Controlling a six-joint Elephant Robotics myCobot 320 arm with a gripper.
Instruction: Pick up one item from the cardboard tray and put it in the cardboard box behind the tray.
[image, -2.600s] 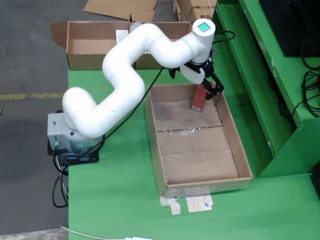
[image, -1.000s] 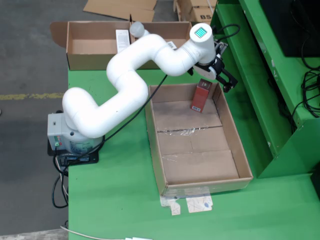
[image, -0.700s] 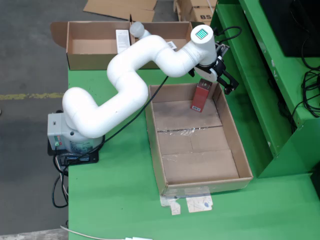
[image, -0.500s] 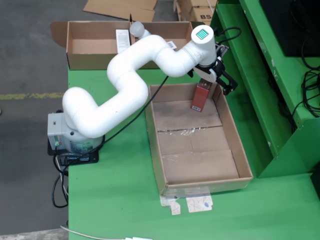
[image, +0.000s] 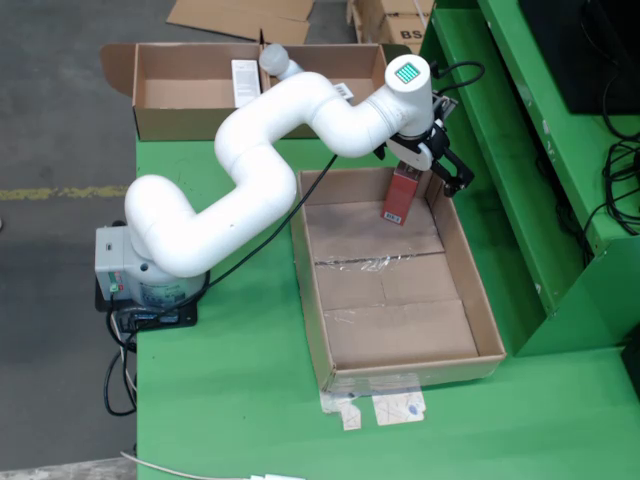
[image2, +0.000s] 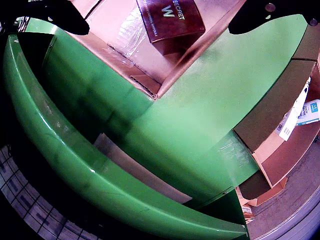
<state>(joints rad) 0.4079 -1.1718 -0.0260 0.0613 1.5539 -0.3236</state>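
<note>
While the gripper hangs over the far corner of the cardboard tray, its jaws stand wide and hold nothing. From the view above, the red carton stands upright inside that corner, at about seven o'clock from the gripper. Farther back, at eleven o'clock, the cardboard box holds small packets.

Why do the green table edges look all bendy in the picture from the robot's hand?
In the view that rides on the gripper, a wide lens curves the green table and green rail, and the black fingertips look sharp-edged. In the view from above, the cardboard tray keeps straight edges, with glare on its tape.
</note>
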